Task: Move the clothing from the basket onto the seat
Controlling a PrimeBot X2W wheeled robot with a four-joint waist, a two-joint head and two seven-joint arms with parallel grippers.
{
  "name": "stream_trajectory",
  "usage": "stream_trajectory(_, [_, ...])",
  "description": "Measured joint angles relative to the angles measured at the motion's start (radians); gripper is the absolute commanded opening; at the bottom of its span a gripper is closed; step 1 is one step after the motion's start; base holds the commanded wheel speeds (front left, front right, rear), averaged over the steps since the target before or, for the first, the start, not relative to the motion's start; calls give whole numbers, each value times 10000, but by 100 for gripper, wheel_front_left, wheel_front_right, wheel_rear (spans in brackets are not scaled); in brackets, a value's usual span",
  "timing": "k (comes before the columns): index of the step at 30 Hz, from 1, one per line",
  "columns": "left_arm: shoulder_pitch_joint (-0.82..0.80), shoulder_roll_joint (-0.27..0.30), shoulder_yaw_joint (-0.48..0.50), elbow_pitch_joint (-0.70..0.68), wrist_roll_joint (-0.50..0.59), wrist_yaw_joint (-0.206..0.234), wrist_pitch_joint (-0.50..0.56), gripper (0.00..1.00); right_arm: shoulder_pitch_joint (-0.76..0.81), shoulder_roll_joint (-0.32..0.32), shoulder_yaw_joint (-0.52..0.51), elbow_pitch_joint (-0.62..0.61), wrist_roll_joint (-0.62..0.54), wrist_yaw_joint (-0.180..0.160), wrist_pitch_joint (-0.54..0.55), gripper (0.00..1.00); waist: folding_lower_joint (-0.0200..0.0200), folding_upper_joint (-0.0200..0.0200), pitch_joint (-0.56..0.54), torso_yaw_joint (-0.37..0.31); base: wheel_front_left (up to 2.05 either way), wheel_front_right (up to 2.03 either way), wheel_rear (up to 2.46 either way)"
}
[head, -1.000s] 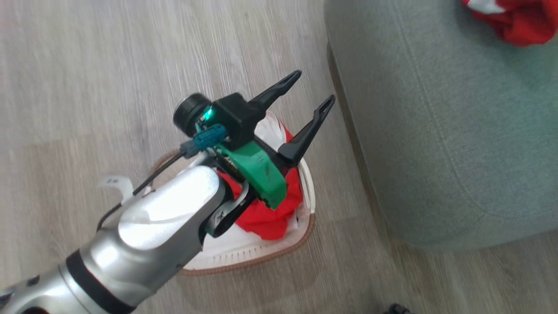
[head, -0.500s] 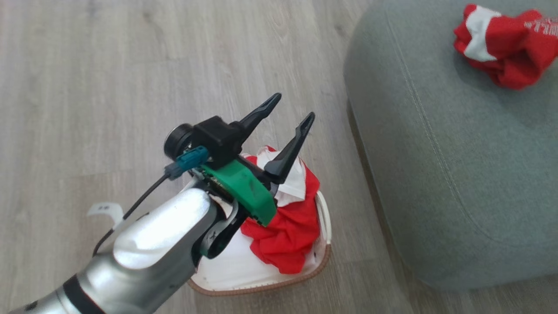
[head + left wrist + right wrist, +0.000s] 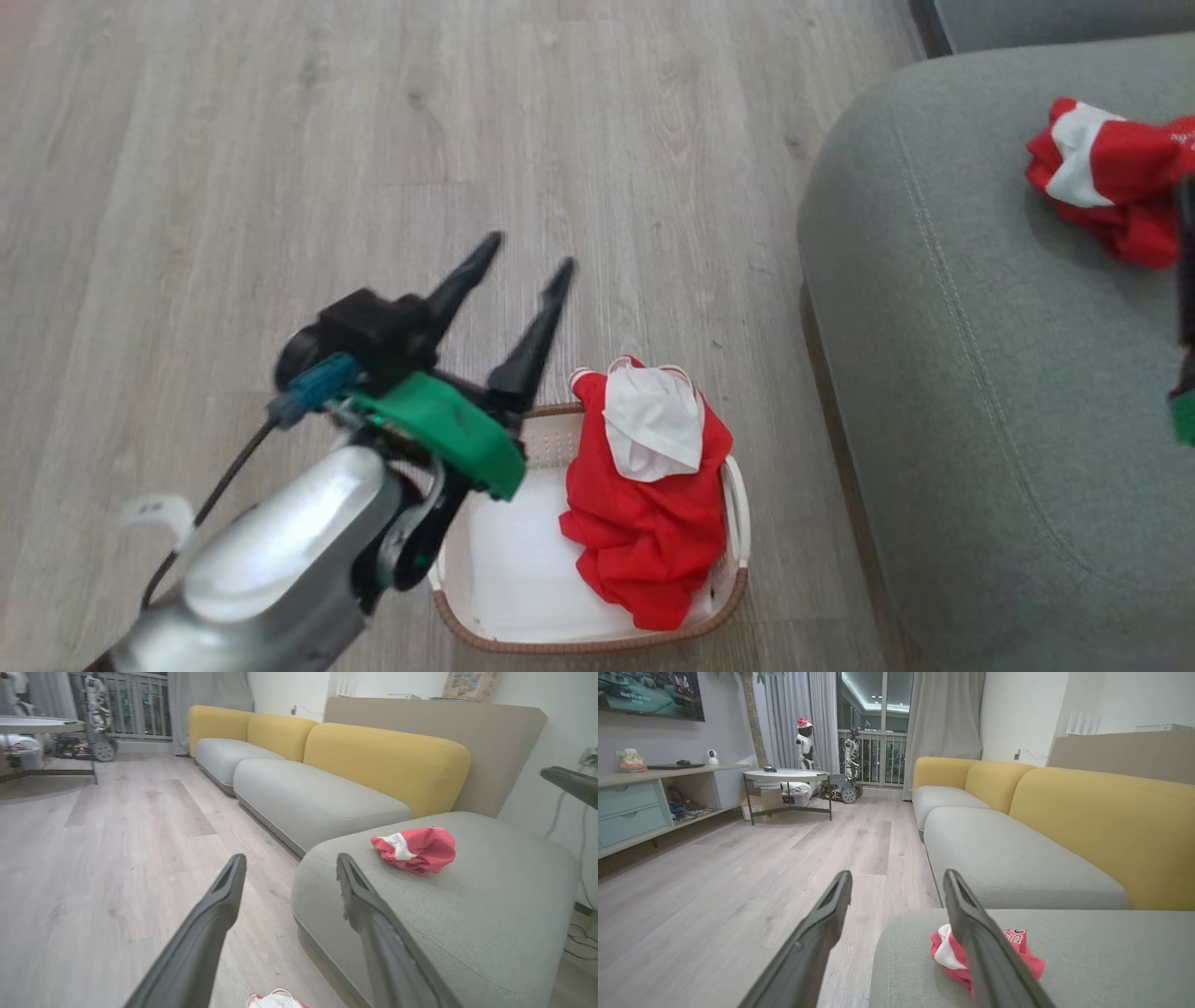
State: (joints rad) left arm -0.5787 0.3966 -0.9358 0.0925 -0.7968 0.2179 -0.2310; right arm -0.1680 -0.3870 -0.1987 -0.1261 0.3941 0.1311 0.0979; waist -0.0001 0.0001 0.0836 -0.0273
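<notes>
While the oval cream-white plastic basket [image 3: 518, 569], brown-rimmed, stands on the pale wood floor [image 3: 280, 140] just beside the grey-green fabric seat [image 3: 980, 373], two red mesh garments show. One garment [image 3: 653, 532] fills the basket's right half, long axis near to far (white-lined end farthest, over the rim). The other garment [image 3: 1111, 187] lies on the seat, its printed patch unreadable. The left gripper [image 3: 528, 252] hovers wide open by the basket's left rim; the right gripper [image 3: 897, 874] gapes, empty.

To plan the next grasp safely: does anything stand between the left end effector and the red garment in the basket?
Nothing visible does. The open left end effector hovers left of the red garment, which lies uncovered in the basket. Between the basket and the seat there is just bare floor.
</notes>
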Motion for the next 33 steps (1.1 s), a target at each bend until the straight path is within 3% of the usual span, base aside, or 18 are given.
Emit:
stream_trajectory(8, [1103,431,871,-336,-77,522,-178,100,1262,1037,67,-180,-366,-2,-926,100,0,0,-296,368,0,0,0])
stream_trajectory(18, [2838,656,2328,-918,594,1091,-184,100,2311,1423,1110,86,-596,0,-2460,100,0,0,-664,810,0,0,0])
stream_trajectory(27, [4327,460,3532,-918,1459,941,-184,100,2573,1751,1340,731,-602,-2,-3289,100,0,0,-715,978,0,0,0])
stream_trajectory(33, [4779,15,4422,-951,2057,483,-186,100,2634,1998,1394,1043,-690,-2,-3459,100,0,0,-634,864,0,0,0])
